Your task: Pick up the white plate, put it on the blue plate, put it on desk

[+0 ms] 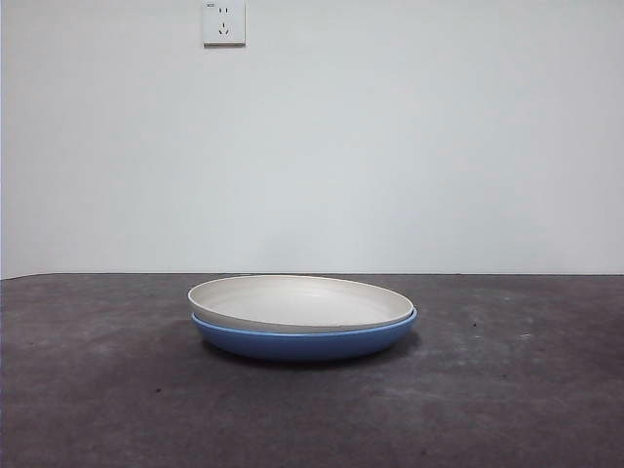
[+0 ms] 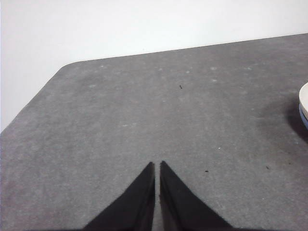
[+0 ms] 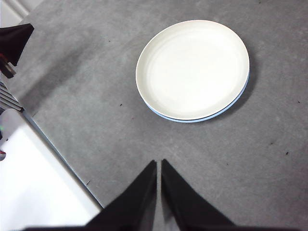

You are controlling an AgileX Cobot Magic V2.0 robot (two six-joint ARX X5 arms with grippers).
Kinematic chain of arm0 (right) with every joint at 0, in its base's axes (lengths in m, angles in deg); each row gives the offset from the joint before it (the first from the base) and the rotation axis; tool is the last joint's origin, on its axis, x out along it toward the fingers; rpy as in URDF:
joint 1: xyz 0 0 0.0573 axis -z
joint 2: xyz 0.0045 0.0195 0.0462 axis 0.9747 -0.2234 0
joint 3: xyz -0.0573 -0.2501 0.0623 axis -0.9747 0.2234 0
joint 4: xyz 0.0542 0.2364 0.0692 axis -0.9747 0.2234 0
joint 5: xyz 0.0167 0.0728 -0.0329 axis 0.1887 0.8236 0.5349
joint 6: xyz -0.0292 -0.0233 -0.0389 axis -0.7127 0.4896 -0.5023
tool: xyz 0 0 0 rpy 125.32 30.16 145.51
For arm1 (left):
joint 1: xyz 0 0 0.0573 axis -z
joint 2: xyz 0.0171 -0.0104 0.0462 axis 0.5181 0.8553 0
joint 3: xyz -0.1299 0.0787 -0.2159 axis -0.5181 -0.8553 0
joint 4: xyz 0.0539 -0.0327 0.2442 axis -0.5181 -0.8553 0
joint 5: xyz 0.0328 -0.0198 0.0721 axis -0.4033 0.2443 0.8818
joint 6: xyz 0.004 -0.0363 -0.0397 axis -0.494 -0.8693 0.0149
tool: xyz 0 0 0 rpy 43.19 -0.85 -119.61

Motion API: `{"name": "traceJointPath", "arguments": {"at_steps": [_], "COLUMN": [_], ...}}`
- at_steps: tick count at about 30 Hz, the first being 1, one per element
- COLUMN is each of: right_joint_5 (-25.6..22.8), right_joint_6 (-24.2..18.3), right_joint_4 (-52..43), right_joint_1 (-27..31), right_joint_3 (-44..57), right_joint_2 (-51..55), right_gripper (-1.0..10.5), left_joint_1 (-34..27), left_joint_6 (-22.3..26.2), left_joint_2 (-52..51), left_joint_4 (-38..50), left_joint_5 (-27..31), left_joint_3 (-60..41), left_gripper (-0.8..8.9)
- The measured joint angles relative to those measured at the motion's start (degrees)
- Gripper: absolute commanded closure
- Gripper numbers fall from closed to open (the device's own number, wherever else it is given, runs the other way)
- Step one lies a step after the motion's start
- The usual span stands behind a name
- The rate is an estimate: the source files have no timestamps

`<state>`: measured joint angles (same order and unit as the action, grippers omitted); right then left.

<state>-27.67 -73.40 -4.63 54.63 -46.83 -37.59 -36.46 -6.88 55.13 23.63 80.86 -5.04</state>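
The white plate (image 1: 300, 301) rests stacked inside the blue plate (image 1: 304, 341) in the middle of the dark grey desk (image 1: 507, 390). From the right wrist view the white plate (image 3: 193, 69) covers nearly all of the blue plate (image 3: 192, 120), whose rim shows as a thin sliver. My right gripper (image 3: 158, 163) hangs shut above the desk, well short of the plates and holding nothing. My left gripper (image 2: 157, 165) is shut over bare desk, with only the plates' edge (image 2: 303, 98) showing at the side. Neither arm shows in the front view.
A white wall with a power socket (image 1: 223, 21) stands behind the desk. The desk's edge (image 3: 62, 159) and rounded corner (image 2: 62, 70) show in the left wrist view. The other arm's dark parts (image 3: 14, 41) show at the side of the right wrist view.
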Motion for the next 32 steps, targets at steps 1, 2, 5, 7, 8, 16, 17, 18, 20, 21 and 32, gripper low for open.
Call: {"name": "traceJointPath", "arguments": {"at_steps": [1,2,5,7,8,16,17,18,20,21,32], "right_joint_5": [0.00,0.00,0.00,0.00,0.00,-0.35,-0.59,-1.03,-2.40,-2.91,-3.69], "right_joint_6": [0.02,0.00,0.02,0.00,0.02,-0.72,-1.11,-1.53,-2.67,-3.19,-4.70], "right_joint_4": [0.00,0.00,0.00,0.00,0.00,-0.31,-0.63,-1.27,-4.22,-6.16,-38.51], "right_joint_1": [0.00,0.00,0.00,0.00,0.00,0.00,0.00,0.07,1.07,1.88,21.84], "right_joint_3": [0.00,0.00,0.00,0.00,0.00,0.00,0.00,0.00,0.00,0.02,22.27], "right_joint_2": [0.00,0.00,0.00,0.00,0.00,0.00,0.00,0.00,0.11,0.24,17.07], "right_gripper": [9.4,9.4,9.4,9.4,9.4,9.4,9.4,9.4,9.4,9.4,9.4], "left_joint_1": [0.00,0.00,0.00,0.00,0.00,0.00,0.00,0.00,0.00,0.00,0.00], "left_joint_6": [0.00,0.00,0.00,0.00,0.00,0.00,0.00,0.00,0.00,0.00,0.00], "left_joint_2": [0.00,0.00,0.00,0.00,0.00,0.00,0.00,0.00,0.00,0.00,0.00], "left_joint_4": [0.00,0.00,0.00,0.00,0.00,0.00,0.00,0.00,0.00,0.00,0.00], "left_joint_5": [0.00,0.00,0.00,0.00,0.00,0.00,0.00,0.00,0.00,0.00,0.00], "left_joint_3": [0.00,0.00,0.00,0.00,0.00,0.00,0.00,0.00,0.00,0.00,0.00], "left_gripper": [7.95,7.95,7.95,7.95,7.95,7.95,7.95,7.95,7.95,7.95,7.95]}}
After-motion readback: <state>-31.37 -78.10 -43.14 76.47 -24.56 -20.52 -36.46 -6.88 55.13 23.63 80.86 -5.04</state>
